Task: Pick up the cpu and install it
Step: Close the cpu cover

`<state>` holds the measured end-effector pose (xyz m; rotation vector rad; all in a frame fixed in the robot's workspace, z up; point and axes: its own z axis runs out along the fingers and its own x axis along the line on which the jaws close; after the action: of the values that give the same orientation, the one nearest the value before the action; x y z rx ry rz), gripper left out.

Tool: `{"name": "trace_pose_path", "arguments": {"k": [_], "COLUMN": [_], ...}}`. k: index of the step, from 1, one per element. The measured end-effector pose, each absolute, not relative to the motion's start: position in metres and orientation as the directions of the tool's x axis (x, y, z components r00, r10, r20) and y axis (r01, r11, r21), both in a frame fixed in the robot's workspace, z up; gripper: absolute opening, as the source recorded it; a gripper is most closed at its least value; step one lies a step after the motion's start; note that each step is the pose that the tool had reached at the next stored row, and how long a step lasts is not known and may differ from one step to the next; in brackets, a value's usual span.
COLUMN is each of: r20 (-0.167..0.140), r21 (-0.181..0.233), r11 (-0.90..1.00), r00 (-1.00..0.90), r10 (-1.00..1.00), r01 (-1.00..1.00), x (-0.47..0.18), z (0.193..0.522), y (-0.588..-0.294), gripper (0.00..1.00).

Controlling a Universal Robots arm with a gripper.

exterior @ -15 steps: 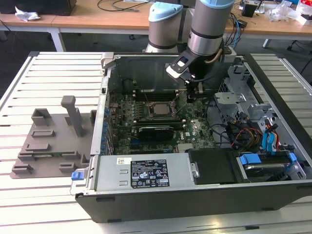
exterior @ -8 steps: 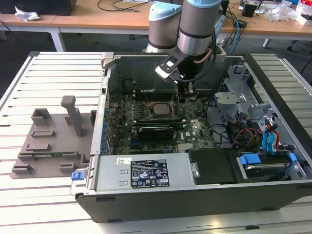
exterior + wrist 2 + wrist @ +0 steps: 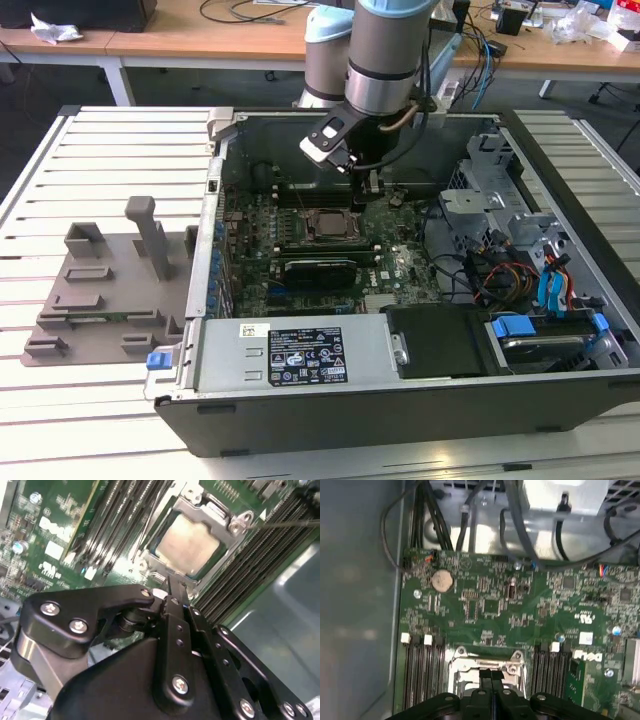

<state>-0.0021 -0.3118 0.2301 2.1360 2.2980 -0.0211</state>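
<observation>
1. An open computer case (image 3: 420, 410) lies on its side on a slatted table (image 3: 120, 140), with the motherboard (image 3: 300, 280) facing up.
2. The cpu (image 3: 190, 542) sits flat in the socket near the middle of the motherboard, its pale metal top showing inside the metal frame (image 3: 235, 525). In the exterior view it is the square at (image 3: 325, 225).
3. The arm (image 3: 385, 60) reaches down into the case from the far edge. The gripper (image 3: 372, 183) hangs over the board, just beside the socket on its far side.
4. In both wrist views the black fingers (image 3: 172, 597) are pressed together with nothing pinched between them. Their tips (image 3: 491, 674) point at the socket's edge. I cannot tell whether they touch it.
5. Rows of memory slots (image 3: 260, 555) run along both sides of the socket.
6. A round coin cell battery (image 3: 442, 580) sits on the board towards the edge where the cables come in.
7. A grey plastic tray (image 3: 100, 300) with upright posts lies on the table, just beside the case on the exterior view's left.
</observation>
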Motion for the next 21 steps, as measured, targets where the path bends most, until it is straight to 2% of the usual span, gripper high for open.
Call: {"name": "trace_pose_path", "arguments": {"k": [4, 21], "r20": [-0.012, -0.012], "r21": [-0.007, -0.007], "r11": [0.073, 0.073], "r00": [-0.073, -0.073], "r10": [0.997, 0.997], "r01": [0.997, 0.997], "x": [-0.015, -0.039], "z": [0.217, 0.208], "y": [-0.312, -0.312], "gripper": [0.11, 0.11]}}
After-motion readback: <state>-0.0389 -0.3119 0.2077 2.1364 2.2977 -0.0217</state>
